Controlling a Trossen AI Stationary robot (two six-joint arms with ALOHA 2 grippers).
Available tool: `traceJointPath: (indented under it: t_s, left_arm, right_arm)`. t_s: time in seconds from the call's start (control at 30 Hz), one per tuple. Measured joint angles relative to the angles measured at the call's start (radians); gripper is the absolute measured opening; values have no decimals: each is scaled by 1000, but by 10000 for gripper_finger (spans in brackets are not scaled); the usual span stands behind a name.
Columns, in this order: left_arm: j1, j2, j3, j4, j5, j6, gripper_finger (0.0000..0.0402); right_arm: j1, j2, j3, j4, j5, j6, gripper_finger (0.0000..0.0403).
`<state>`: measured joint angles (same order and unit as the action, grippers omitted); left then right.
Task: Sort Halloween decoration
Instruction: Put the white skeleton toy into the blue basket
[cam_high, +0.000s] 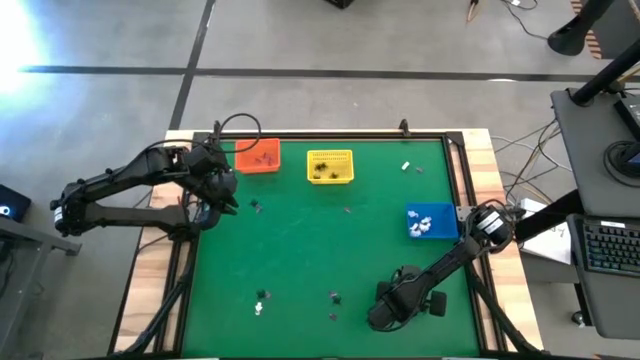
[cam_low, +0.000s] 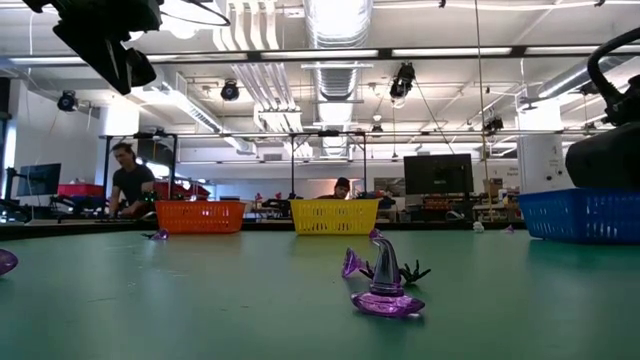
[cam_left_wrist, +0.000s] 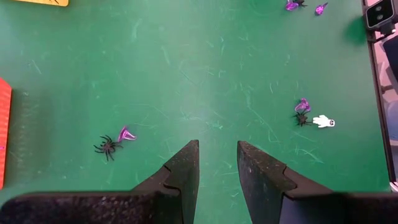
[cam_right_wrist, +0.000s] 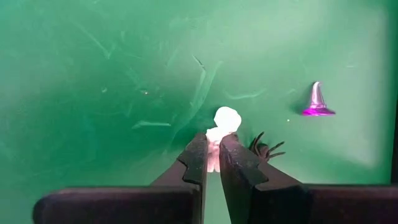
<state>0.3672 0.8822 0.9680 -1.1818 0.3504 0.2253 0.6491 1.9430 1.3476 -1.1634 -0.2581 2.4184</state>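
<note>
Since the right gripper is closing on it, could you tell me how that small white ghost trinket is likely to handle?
Pinched between the right gripper fingertips, the white ghost looks tiny, so probably very light. Its rounded, seemingly rigid shape might squirt free or twist.

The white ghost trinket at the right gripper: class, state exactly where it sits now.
In the right wrist view the white ghost trinket sits between the right gripper's closing fingertips, on the green table, beside a black spider, with a purple witch hat farther off.
</note>
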Motion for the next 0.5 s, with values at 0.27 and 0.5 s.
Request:
traceJointPath:
  t_s: [0.27, 0.5]
  left_arm:
    - [0, 0, 0, 0, 0, 0, 91]
    - [0, 0, 0, 0, 0, 0, 91]
  right_arm:
    - [-1, 0, 8, 12, 5, -11, 16]
    - [-2, -1, 27, 13, 7, -21, 8]
